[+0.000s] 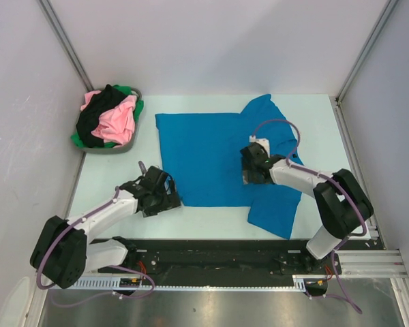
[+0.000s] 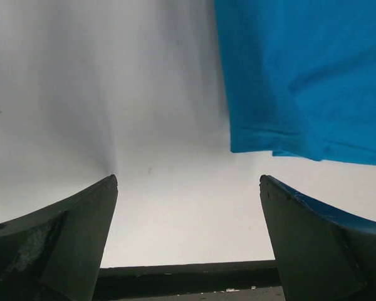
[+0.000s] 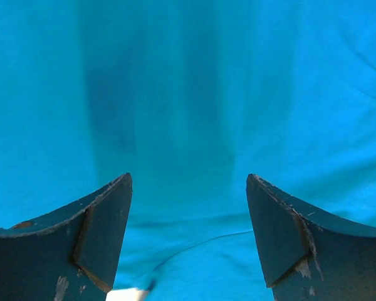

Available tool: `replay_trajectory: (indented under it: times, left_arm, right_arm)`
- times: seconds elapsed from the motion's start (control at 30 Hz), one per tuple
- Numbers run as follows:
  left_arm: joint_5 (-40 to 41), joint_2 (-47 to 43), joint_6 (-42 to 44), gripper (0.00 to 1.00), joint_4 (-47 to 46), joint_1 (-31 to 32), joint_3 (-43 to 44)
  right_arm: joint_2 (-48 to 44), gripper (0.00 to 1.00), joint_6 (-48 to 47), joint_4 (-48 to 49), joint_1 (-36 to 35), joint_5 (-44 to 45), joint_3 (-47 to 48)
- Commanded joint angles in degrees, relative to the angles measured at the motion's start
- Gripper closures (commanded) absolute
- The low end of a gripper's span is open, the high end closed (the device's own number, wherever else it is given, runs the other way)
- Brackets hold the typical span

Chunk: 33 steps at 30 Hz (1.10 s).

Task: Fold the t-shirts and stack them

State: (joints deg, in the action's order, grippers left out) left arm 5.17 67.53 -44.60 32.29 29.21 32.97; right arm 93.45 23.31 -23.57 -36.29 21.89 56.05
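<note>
The bright blue t-shirt (image 1: pixel 204 157) lies spread flat in the middle of the table, one sleeve at the far right and one at the near right. My left gripper (image 1: pixel 169 194) is open and empty, low at the shirt's near left corner. In the left wrist view (image 2: pixel 188 179) that corner of the shirt (image 2: pixel 301 75) lies just beyond the right finger. My right gripper (image 1: pixel 249 172) is open and empty, low over the right part of the shirt. In the right wrist view (image 3: pixel 188 177) blue cloth (image 3: pixel 188 94) fills the frame. Pink (image 1: pixel 119 119), black (image 1: pixel 97 117) and green (image 1: pixel 78 139) shirts lie crumpled in the basket.
The round grey basket (image 1: pixel 112 150) stands at the far left of the table. White walls close in the table on the left, back and right. The black rail (image 1: pixel 225 255) with the arm bases runs along the near edge.
</note>
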Motion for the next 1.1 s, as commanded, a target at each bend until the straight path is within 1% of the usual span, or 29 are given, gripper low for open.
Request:
replay_trajectory:
  times: [0.0, 0.03, 0.07, 0.2, 0.23, 0.27, 0.37, 0.53, 0.57, 0.63, 0.67, 0.73, 0.77, 0.8, 0.83, 0.87, 0.9, 0.93, 1.07]
  left_arm:
    - [-1.83, -3.27, -0.22, 0.00, -2.75, -0.21, 1.22]
    - [-2.09, -4.50, -0.31, 0.00, -3.02, -0.21, 1.13]
    - [-2.01, -4.86, -0.57, 0.00, -3.11, -0.21, 1.22]
    - [-2.71, -5.65, -0.05, 0.00, -3.73, -0.21, 2.62]
    - [-3.49, -5.48, 0.47, 0.00, -4.08, -0.21, 2.89]
    - [-3.76, -5.39, 0.74, 0.00, -4.34, -0.29, 3.15]
    - [-4.37, -4.25, 1.88, 0.00, -4.69, -0.47, 4.47]
    - [-4.73, -1.97, 4.16, 0.00, -5.57, -1.26, 6.93]
    - [-6.30, -1.53, 4.60, 0.00, -6.10, -1.61, 7.11]
    - [-7.10, -0.30, 5.40, 0.00, -6.80, -2.66, 7.11]
    - [-7.62, -0.12, 5.83, 0.00, -7.59, -3.10, 7.02]
    - [-9.29, 0.68, 6.28, 0.00, -8.38, -4.77, 5.79]
    - [-10.08, 0.85, 6.63, 0.00, -9.69, -5.30, 5.27]
    - [-10.35, 1.03, 6.63, 0.00, -9.79, -6.26, 4.39]
    - [-10.53, 1.29, 6.72, 0.00, -9.88, -6.79, 4.03]
    - [-10.70, 1.38, 6.81, 0.00, -10.06, -7.41, 3.60]
    - [-10.45, 1.64, 6.55, 0.00, -9.88, -8.28, 3.24]
    - [-10.01, 1.99, 6.37, 0.00, -9.45, -8.82, 3.24]
    - [-7.81, 2.17, 6.28, 0.00, -6.64, -10.58, 3.59]
  right_arm:
    - [-0.46, 0.21, 4.81, -3.84, 6.22, 4.47, -0.77]
    - [0.06, 0.21, 4.81, -4.37, 6.76, 5.09, -0.77]
    - [0.41, 0.18, 5.16, -5.33, 7.37, 5.79, -0.68]
    - [3.58, 0.16, 7.27, -7.45, 10.09, 7.99, -0.68]
    - [4.19, 0.10, 7.54, -7.54, 11.49, 7.47, -0.68]
    - [4.63, 0.01, 8.24, -7.80, 11.94, 7.73, -0.59]
    - [6.47, 0.00, 9.03, -9.29, 13.44, 8.08, 0.28]
    - [11.74, 0.00, 15.44, -16.31, 13.88, 14.49, 5.10]
    - [14.80, 0.00, 17.19, -20.51, 14.06, 16.67, 6.34]
    - [18.33, 0.00, 21.93, -25.01, 14.49, 18.36, 10.28]
    - [20.52, 0.00, 23.52, -29.73, 15.11, 19.58, 11.70]
    - [26.85, 0.00, 27.55, -34.50, 15.81, 20.56, 14.68]
    - [28.96, 0.00, 29.06, -39.31, 16.16, 21.95, 17.57]
    - [32.98, 0.00, 30.99, -41.79, 16.51, 22.66, 19.25]
    - [34.68, 0.00, 34.66, -44.25, 16.69, 23.45, 20.49]
    - [35.83, 0.00, 37.05, -48.80, 16.87, 24.85, 22.33]
    - [36.88, 0.00, 38.98, -50.59, 16.96, 25.30, 22.69]
    - [37.15, 0.00, 42.40, -51.65, 17.04, 25.92, 22.70]
    - [34.79, 0.00, 47.87, -56.75, 18.53, 27.68, 22.70]
